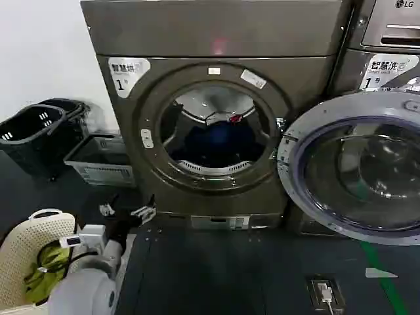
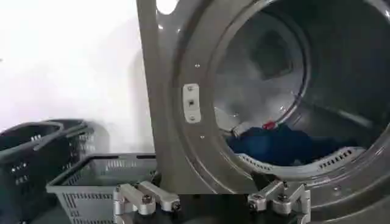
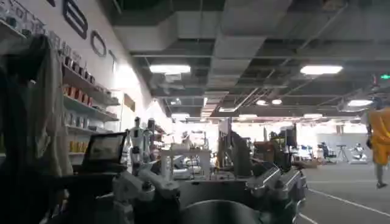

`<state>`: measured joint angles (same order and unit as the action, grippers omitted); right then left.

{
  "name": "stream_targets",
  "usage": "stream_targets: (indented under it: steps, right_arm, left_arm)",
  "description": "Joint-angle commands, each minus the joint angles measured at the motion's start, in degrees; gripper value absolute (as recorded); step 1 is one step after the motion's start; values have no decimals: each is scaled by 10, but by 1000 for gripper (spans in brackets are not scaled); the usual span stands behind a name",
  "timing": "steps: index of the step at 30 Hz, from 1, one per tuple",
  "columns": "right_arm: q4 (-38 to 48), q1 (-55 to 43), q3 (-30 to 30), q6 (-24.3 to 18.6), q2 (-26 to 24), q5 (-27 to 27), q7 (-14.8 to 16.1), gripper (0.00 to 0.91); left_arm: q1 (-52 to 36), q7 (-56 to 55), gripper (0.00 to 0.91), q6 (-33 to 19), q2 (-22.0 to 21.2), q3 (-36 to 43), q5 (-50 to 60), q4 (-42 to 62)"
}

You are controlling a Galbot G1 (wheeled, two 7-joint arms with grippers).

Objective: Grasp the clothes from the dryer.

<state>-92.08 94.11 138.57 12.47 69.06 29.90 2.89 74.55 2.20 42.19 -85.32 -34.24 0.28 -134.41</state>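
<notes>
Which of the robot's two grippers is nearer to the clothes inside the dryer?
Left. The left gripper hangs open just outside the dryer, below-left of its porthole, facing the clothes. The right gripper points away into the room behind, toward shelves.

There are two front-loading machines: the dryer (image 1: 216, 125) with its door open, and an LG machine (image 1: 387, 46) beside it. One bundle of clothes (image 1: 220, 141) lies inside. Three baskets: black (image 1: 33, 134), grey (image 1: 98, 161), cream (image 1: 26, 256).

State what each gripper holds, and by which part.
Nothing is held. The left gripper is open and empty, low in front of the dryer; the clothes lie inside it. The right gripper is open, empty.
</notes>
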Motion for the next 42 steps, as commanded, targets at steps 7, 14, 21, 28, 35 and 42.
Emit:
stream_targets:
  steps: [7,14,21,28,35,42]
  right_arm:
    - [16,-2,-10,-43,-1,16,-15,907]
    - [17,-2,-9,-43,-2,16,-17,907]
    - [14,-2,-10,-41,-4,18,-25,907]
    - [12,-2,-10,-39,-1,18,-25,907]
    - [12,-1,-9,-36,-2,20,-26,907]
    - [12,0,-7,-35,0,22,-26,907]
  left_arm:
    - [3,2,907,28,0,-3,2,-4]
    - [1,6,907,28,1,-3,2,-1]
    - [-2,5,907,28,2,-2,-1,-1]
    - [-7,2,907,28,6,-1,-8,0]
    - [-7,3,907,28,5,-1,-12,0]
    - [-1,6,907,28,3,-1,-9,-3]
